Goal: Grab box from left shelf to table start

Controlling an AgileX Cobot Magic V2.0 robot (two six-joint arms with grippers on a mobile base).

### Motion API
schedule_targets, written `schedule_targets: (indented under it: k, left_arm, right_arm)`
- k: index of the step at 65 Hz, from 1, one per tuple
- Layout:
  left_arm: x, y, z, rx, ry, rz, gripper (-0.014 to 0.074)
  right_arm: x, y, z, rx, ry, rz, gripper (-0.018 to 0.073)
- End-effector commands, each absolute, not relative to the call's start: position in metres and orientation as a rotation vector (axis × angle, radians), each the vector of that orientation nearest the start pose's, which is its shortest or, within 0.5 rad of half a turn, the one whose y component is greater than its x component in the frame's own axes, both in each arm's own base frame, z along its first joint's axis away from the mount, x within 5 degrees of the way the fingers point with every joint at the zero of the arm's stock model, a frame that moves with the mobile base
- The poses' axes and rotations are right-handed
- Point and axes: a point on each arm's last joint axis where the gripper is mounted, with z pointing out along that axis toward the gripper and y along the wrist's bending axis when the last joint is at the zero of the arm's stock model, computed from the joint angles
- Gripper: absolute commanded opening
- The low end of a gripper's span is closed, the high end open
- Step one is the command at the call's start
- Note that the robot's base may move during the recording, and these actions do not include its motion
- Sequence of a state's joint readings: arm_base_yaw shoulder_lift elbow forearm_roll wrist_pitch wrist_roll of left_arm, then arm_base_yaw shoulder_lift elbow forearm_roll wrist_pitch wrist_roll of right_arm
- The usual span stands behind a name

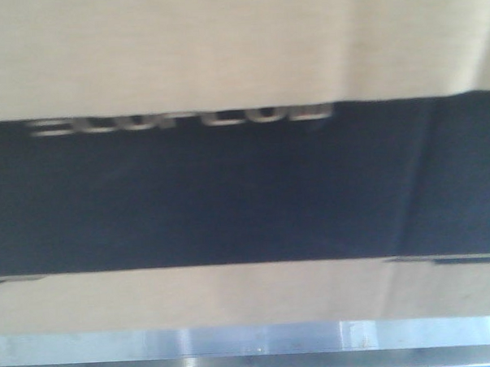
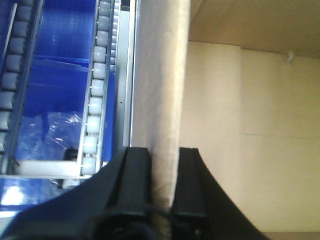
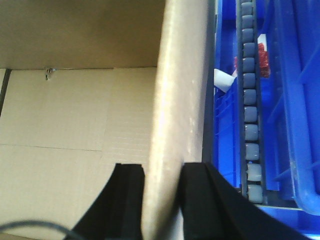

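Observation:
The brown cardboard box [image 1: 239, 54] fills the front view, its black panel with pale blurred lettering [image 1: 185, 119] across the middle. Below it runs the left shelf's shiny steel rail [image 1: 252, 342]. In the left wrist view my left gripper [image 2: 164, 167] is shut on the box's left wall [image 2: 160, 75], one black finger outside and one inside the open box. The right wrist view shows my right gripper [image 3: 163, 182] shut on the box's right wall [image 3: 182, 75] in the same way. The table is out of view.
Blue bins [image 2: 55, 75] and a roller track with grey rollers [image 2: 95, 85] lie just left of the box. Another roller track [image 3: 250, 100] and blue bins [image 3: 295, 100] lie just right of it. The box's inside floor [image 3: 65, 150] is bare cardboard.

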State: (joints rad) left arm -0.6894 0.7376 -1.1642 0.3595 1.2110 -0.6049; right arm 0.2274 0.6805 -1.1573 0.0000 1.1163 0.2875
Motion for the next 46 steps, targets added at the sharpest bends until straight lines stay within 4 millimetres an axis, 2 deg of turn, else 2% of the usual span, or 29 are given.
schedule_targets:
  k: [1, 13, 40, 46]
  left_arm:
    - [0.096, -0.026, 0.454, 0.019, 2.046, -0.164, -0.0102]
    - [0.091, -0.028, 0.470, 0.058, 2.001, -0.229, -0.0102]
    - [0.089, -0.030, 0.469, 0.065, 2.030, -0.270, -0.0102]
    - [0.089, -0.029, 0.469, 0.063, 2.022, -0.256, -0.0102]
  right_arm:
    - [0.084, 0.010, 0.455, 0.069, 1.963, 0.198, 0.0066]
    - [0.086, 0.006, 0.459, 0.064, 1.922, 0.132, 0.0066]
    - [0.118, 0.011, 0.454, 0.048, 1.961, 0.087, 0.0066]
    - [0.118, 0.011, 0.455, 0.046, 1.947, 0.090, 0.0066]
